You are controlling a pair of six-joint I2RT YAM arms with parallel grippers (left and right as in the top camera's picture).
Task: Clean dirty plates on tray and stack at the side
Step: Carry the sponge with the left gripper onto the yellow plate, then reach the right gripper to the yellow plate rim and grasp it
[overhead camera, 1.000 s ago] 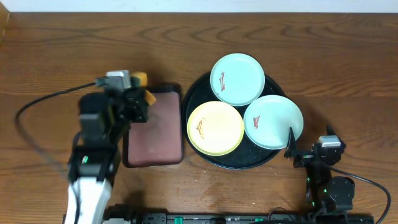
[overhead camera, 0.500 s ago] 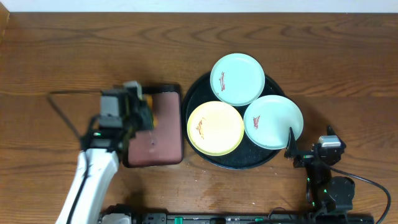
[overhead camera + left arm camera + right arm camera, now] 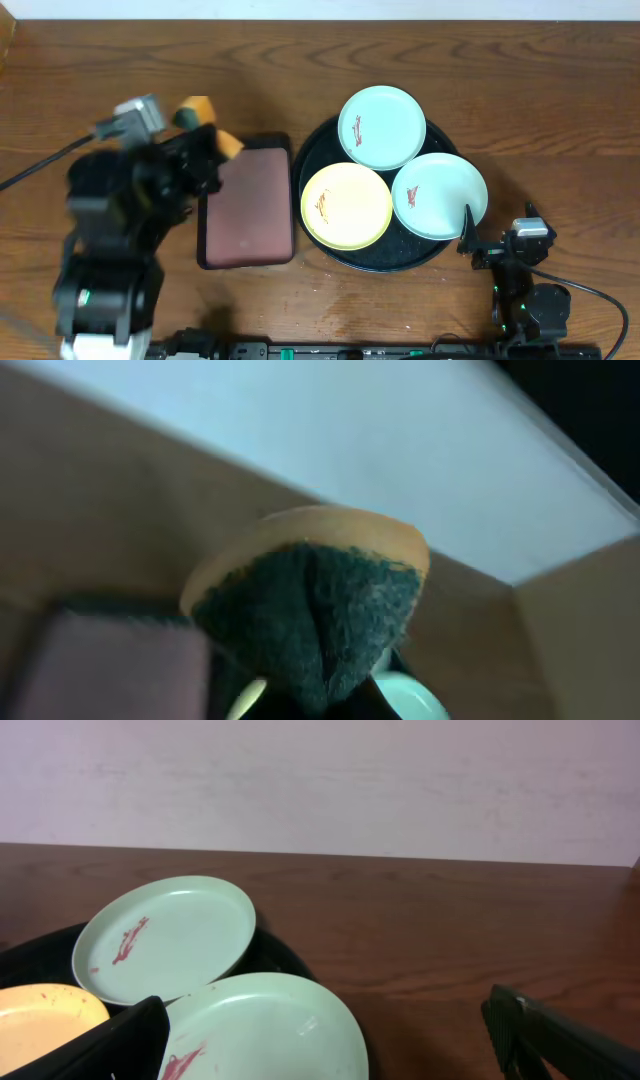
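Note:
Three plates lie on the round black tray (image 3: 312, 150), each with a reddish smear: a mint one (image 3: 381, 126) at the back, a mint one (image 3: 439, 195) at the right and a yellow one (image 3: 346, 205) at the left. My left gripper (image 3: 208, 132) is raised beside the maroon tray's far left corner, shut on a sponge (image 3: 197, 108). The sponge (image 3: 320, 600), orange with a dark green scrub face, sits in the middle of the left wrist view. My right gripper (image 3: 498, 225) stands open at the near right mint plate (image 3: 265, 1030), whose rim lies between the fingers (image 3: 110, 1045).
A rectangular maroon tray (image 3: 248, 205) with a black rim lies left of the black tray. The left arm's cable trails over the table's left side. Bare wood lies behind and to the right of the black tray (image 3: 285, 955).
My left arm has lifted and swung left and back with the sponge, off the maroon tray's corner. The right arm and the plates have not moved.

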